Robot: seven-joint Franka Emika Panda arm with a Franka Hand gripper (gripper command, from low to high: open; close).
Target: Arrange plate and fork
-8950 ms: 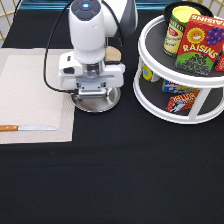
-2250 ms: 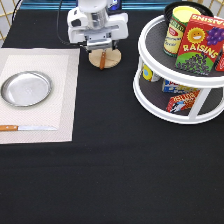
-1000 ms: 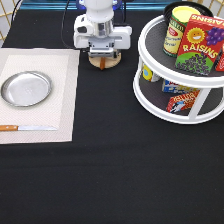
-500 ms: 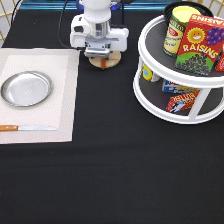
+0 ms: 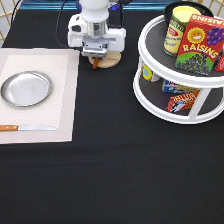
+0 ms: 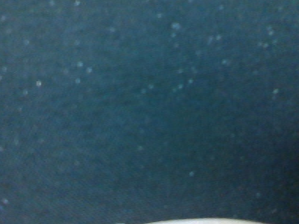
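The silver plate (image 5: 26, 88) lies flat on the beige placemat (image 5: 62, 80) at the exterior view's left. My gripper (image 5: 96, 56) hangs low at the exterior view's top centre, over the left part of a round wooden coaster (image 5: 111, 60). A short orange-brown piece (image 5: 94, 63), apparently the fork's handle, sticks out just below the hand; the rest of the fork is hidden under it. The wrist view shows dark tablecloth and a pale sliver (image 6: 198, 220) at its edge.
A knife (image 5: 27, 128) with an orange-brown handle lies along the placemat's near edge. A white two-tier turntable rack (image 5: 150, 95) stands at the exterior view's right, holding a raisins box (image 5: 200, 45), a can (image 5: 175, 31) and small packets.
Earlier the gripper was low over the plate beside the mat; the plate now rests on the mat. Over the last second the gripper shifted slightly left above the coaster.
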